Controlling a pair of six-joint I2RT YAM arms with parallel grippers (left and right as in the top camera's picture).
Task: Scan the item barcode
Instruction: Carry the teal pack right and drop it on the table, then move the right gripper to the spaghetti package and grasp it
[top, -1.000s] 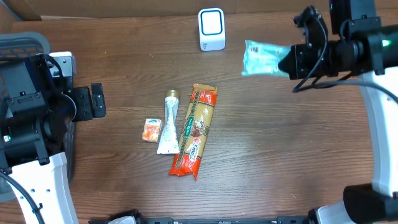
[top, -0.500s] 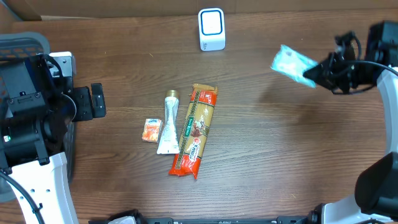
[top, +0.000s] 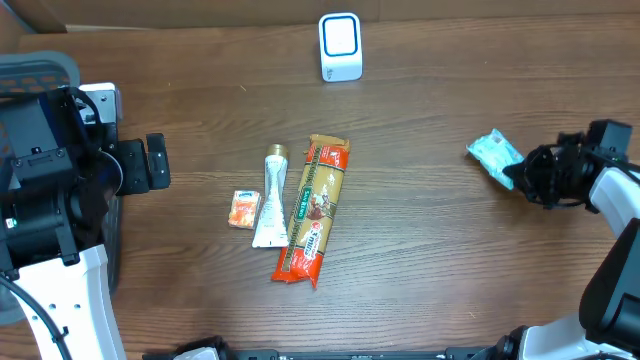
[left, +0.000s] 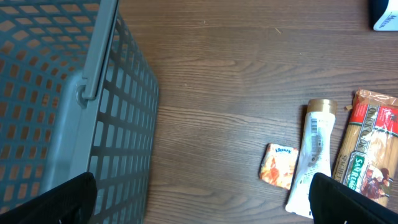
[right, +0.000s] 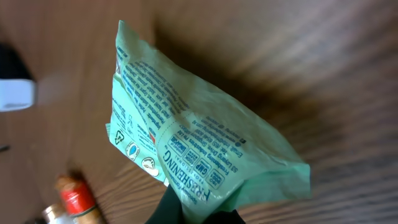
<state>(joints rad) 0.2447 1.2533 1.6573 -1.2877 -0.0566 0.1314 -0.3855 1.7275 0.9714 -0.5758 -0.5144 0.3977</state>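
Dark wood-grain table (top: 420, 250) fills the view, perhaps cardboard (top: 30, 12) along its far edge.

Saw a red pasta packet (top: 313, 210) lying on the wooden table (top: 430, 250), touching a white gold-capped tube (top: 270, 200) alongside. Noted a small orange sachet (top: 243, 209) just beside that tube. Spotted a grey mesh basket (left: 56, 106) well apart.

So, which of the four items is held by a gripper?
The pale green packet, pinched in the right gripper; the tube, pasta pack and small orange packet lie free, side by side.
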